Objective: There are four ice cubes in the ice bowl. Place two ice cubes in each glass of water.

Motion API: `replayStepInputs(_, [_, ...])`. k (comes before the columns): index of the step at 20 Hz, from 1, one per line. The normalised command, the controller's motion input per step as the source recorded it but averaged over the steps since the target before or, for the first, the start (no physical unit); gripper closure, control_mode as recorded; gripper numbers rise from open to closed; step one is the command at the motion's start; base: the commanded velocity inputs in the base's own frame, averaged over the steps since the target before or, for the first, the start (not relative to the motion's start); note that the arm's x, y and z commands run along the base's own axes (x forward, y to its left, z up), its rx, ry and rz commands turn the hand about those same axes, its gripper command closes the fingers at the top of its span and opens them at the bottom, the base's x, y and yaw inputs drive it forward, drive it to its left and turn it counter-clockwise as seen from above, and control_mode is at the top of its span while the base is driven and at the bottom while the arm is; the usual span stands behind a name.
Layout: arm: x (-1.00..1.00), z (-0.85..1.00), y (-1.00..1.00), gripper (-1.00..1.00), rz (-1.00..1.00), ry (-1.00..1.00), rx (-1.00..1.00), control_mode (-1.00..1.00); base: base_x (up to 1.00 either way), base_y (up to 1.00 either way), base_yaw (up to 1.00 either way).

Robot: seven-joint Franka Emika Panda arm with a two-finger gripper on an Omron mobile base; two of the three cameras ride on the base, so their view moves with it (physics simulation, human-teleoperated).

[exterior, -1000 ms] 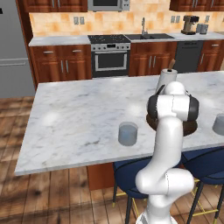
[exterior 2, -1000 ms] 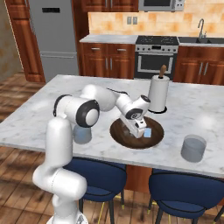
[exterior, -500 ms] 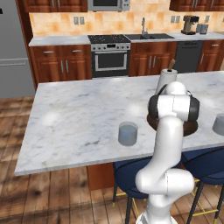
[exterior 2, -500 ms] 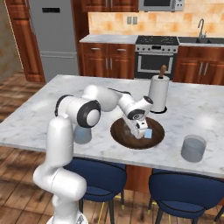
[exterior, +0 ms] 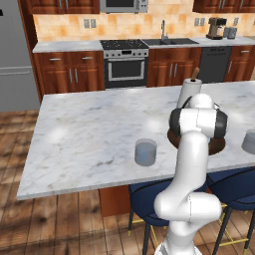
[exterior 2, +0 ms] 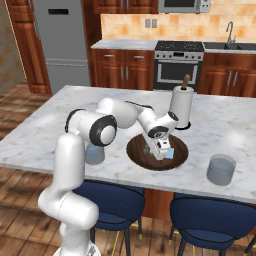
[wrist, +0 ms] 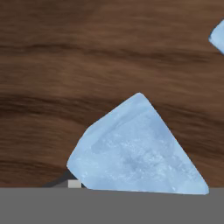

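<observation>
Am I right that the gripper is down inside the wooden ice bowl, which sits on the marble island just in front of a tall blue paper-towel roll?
Nearly: the paper-towel roll is white, not blue, as the right base view shows. The rest holds: the gripper is down inside the wooden ice bowl, which sits on the marble island just in front of that roll.

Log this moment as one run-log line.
phase: picking another cube | tool: down in ice bowl, closing around ice cube | grip: unconfirmed | glasses: on counter, ice seen in left one only
</observation>
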Motion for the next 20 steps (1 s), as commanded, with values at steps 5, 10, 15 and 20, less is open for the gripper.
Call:
replayStepInputs(5, [-0.03,-0.4,0.15,1.0,-0.06,0.02,0.02,-1.0,0.0,0.0,0.0])
replayStepInputs(10, [0.01,-0.35,0.29,1.0,-0.06,0.0,0.0,-1.0,0.0,0.0,0.0])
replayStepInputs(15, [0.0,-0.03,0.04,1.0,-0.06,0.0,0.0,-1.0,0.0,0.0,0.0])
replayStepInputs(20, [0.0,0.16,0.0,1.0,-0.07,0.0,0.01,-1.0,0.0,0.0,0.0])
